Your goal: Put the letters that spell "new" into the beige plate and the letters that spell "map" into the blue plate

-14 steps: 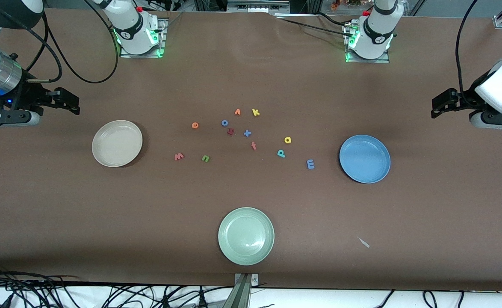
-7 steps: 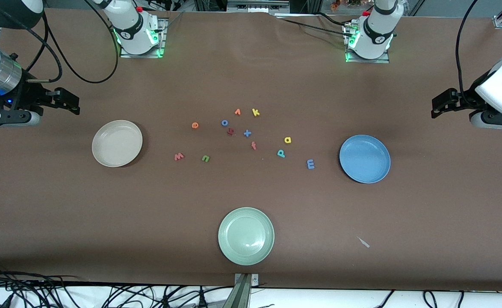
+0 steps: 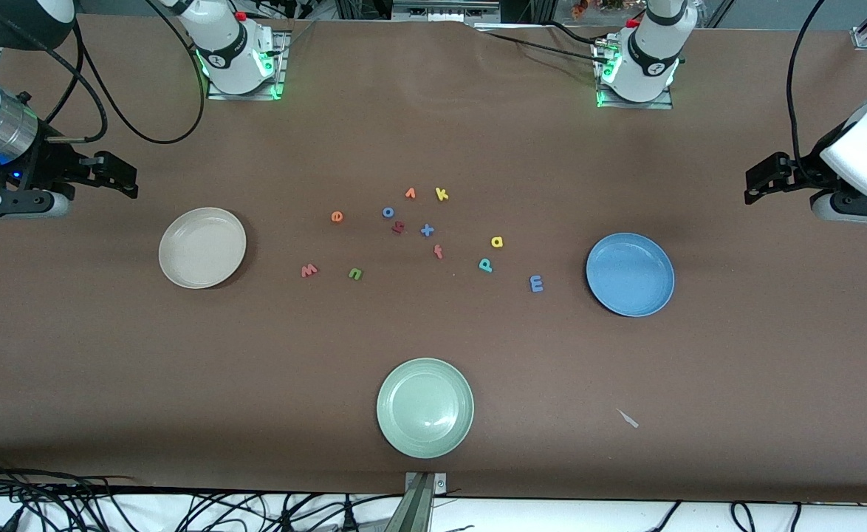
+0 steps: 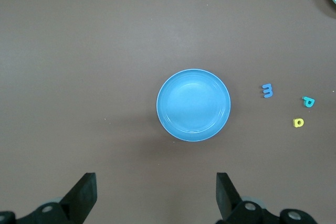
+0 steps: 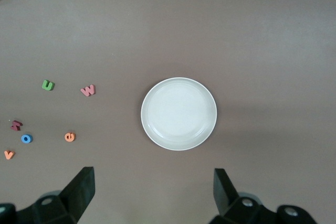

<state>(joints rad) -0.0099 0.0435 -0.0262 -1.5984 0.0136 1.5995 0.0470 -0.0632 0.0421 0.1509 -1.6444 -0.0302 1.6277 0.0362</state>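
The beige plate (image 3: 202, 247) (image 5: 178, 114) lies empty toward the right arm's end, the blue plate (image 3: 630, 274) (image 4: 193, 104) empty toward the left arm's end. Between them, on the table, lie the orange "e" (image 3: 337, 216), pinkish "w" (image 3: 309, 270) and green "n" (image 3: 355, 274), then the yellow "a" (image 3: 497, 241), teal "p" (image 3: 485, 264) and blue "m" (image 3: 537, 283). My right gripper (image 3: 116, 177) (image 5: 155, 192) hangs open beside the beige plate. My left gripper (image 3: 762, 181) (image 4: 156, 195) hangs open beside the blue plate. Both hold nothing.
A pale green plate (image 3: 425, 407) sits near the table's front edge. Other letters cluster mid-table: orange "v" (image 3: 410, 193), yellow "k" (image 3: 441, 194), blue "o" (image 3: 388, 213), blue "x" (image 3: 427, 230), red "f" (image 3: 439, 252). A small white scrap (image 3: 628, 419) lies nearer the front camera than the blue plate.
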